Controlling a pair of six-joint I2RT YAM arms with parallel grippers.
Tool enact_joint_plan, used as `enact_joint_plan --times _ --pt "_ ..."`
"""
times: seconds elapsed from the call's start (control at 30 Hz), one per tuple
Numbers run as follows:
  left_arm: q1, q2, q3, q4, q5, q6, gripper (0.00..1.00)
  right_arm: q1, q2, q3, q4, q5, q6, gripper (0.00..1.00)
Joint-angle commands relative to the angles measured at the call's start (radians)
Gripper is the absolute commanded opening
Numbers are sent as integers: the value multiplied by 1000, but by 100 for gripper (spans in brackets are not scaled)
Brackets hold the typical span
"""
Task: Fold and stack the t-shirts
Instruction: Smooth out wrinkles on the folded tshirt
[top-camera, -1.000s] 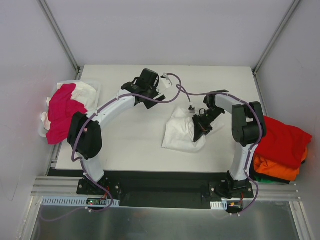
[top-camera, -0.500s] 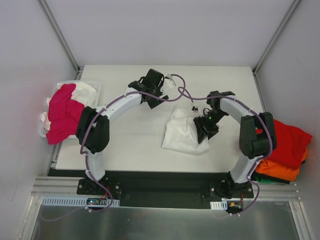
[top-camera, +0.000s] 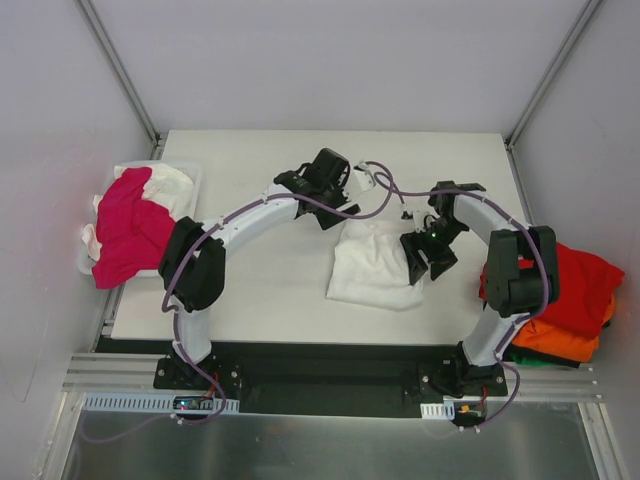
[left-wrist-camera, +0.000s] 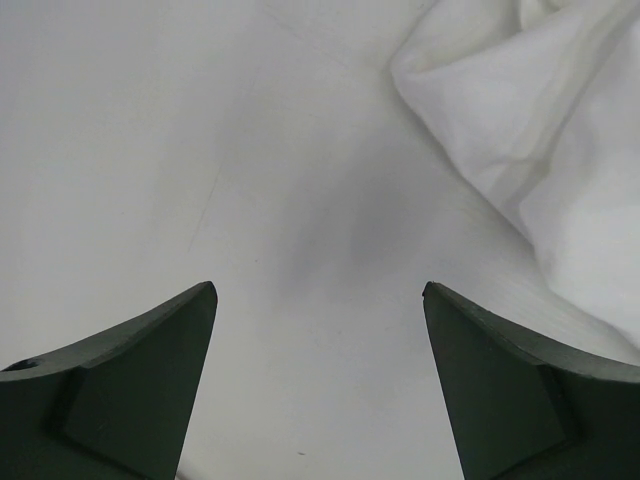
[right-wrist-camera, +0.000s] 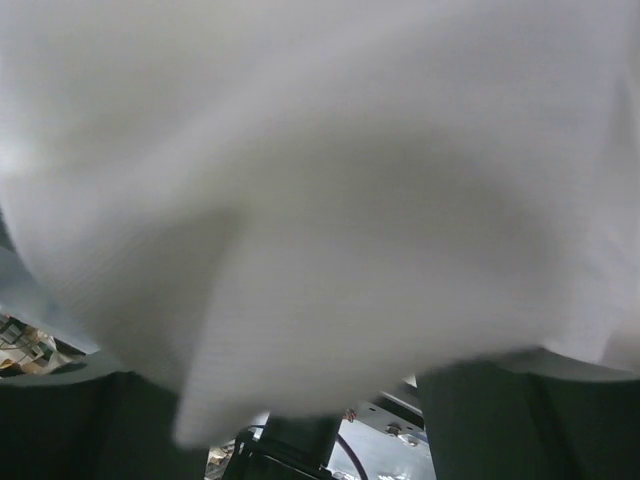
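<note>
A white t-shirt (top-camera: 372, 265) lies folded in the middle of the table (top-camera: 250, 290). My right gripper (top-camera: 425, 258) sits at its right edge, jaws spread; in the right wrist view the white cloth (right-wrist-camera: 320, 200) fills the frame and hangs over the gap between the dark fingers (right-wrist-camera: 510, 420). Just behind the shirt's top-left corner my left gripper (top-camera: 330, 195) hovers open and empty over bare table, with the white t-shirt (left-wrist-camera: 540, 130) at the upper right of its wrist view. A magenta t-shirt (top-camera: 125, 225) drapes over white ones (top-camera: 170, 180) at the left.
A clear bin (top-camera: 190, 175) holds the left pile at the table's left edge. Off the right edge lies a stack with a red t-shirt (top-camera: 565, 285) over an orange one (top-camera: 560, 338) and something green (top-camera: 515, 352). Grey walls enclose the table.
My right gripper has opened, let go of the white t-shirt and shifted right; the shirt now lies flatter. My left arm has swung right toward the shirt, jaws still open.
</note>
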Motion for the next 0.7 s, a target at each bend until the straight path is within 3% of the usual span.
enact_joint_plan --times 0.0,0.37,0.67 --pt "-13 9 34 -11 40 -26 85 -24 -7 2 2 48 0 72" --pt "-47 39 36 -12 54 -49 85 -64 103 69 30 -11 30 79" --pt "-58 51 23 -12 57 -66 85 -155 126 86 105 -274 81 79"
